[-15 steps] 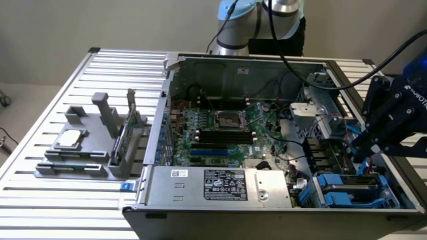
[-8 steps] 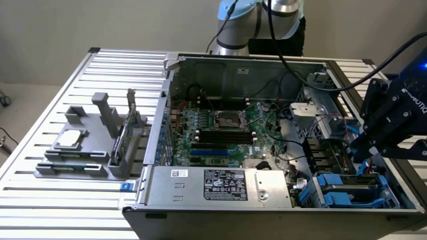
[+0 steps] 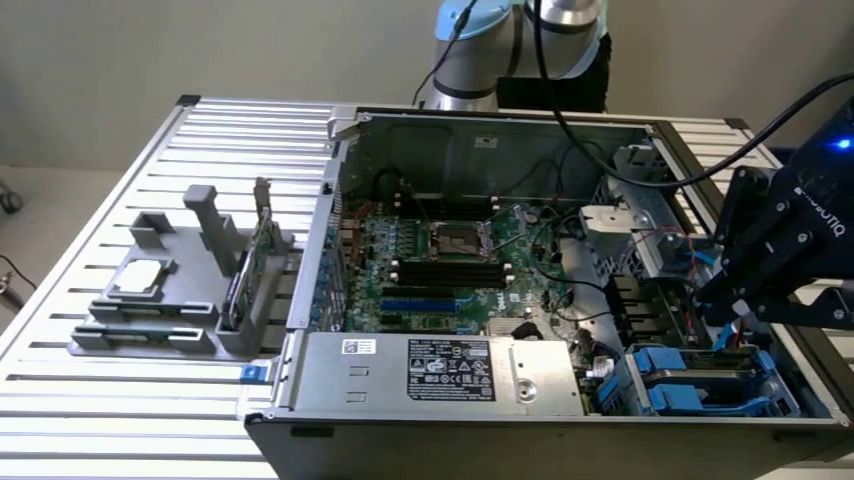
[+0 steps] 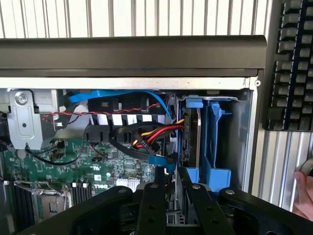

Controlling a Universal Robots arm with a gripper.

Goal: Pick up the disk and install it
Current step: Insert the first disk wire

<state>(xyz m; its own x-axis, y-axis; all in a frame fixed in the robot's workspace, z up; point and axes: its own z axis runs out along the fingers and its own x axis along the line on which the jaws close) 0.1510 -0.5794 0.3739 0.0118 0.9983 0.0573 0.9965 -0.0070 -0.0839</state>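
Gripper (image 4: 172, 205) hovers over the disk (image 4: 191, 132), edge-on, half hidden in its bay.

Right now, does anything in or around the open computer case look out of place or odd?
One thing: a person's hand shows at the edge of the wrist view, on the slatted table beside the case, near a keyboard. Inside, the drive in its blue carrier sits upright in the bay, not askew.

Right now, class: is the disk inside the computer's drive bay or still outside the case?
Inside: the disk stands on edge in its blue carrier, within the case.
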